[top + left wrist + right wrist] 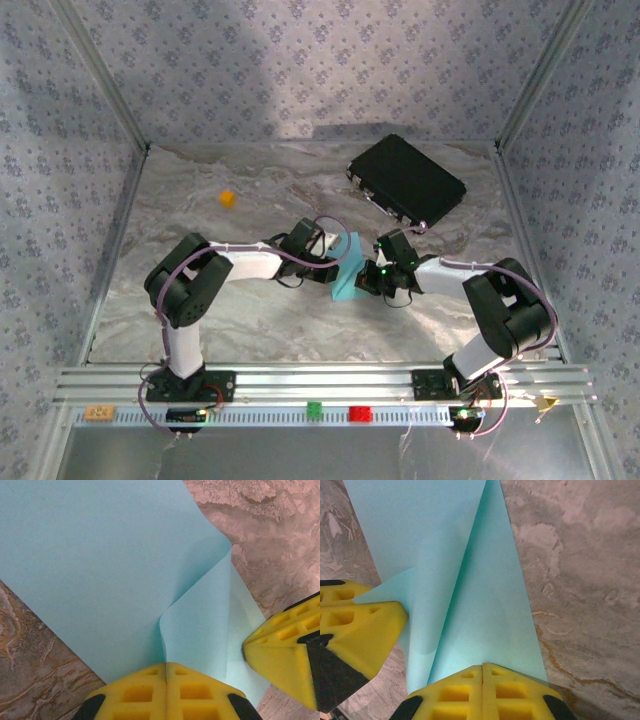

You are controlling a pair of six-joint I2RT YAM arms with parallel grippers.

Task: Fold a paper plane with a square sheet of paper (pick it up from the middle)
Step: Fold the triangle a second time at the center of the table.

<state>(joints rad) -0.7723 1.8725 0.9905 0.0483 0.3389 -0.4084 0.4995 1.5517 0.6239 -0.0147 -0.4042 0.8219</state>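
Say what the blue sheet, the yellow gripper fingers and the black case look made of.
Square sheet of paper: thin matte paper; it curls and holds a soft crease.
Fingers: yellow matte plastic, probably moulded or printed, with recessed square pockets.
Black case: dark, smooth-looking shell, likely plastic or fabric; too small to tell.

You see square sheet of paper [346, 272] at centre of table [250, 320], lying between both grippers. Left gripper [334, 262] clamps sheet's left side, right gripper [370, 278] clamps its right side; tips just beside each other, sheet between. Look right of centre for case [405, 178], behind right gripper, well apart from sheet. Cube [228, 198] lies far left of centre, well apart from sheet and case.
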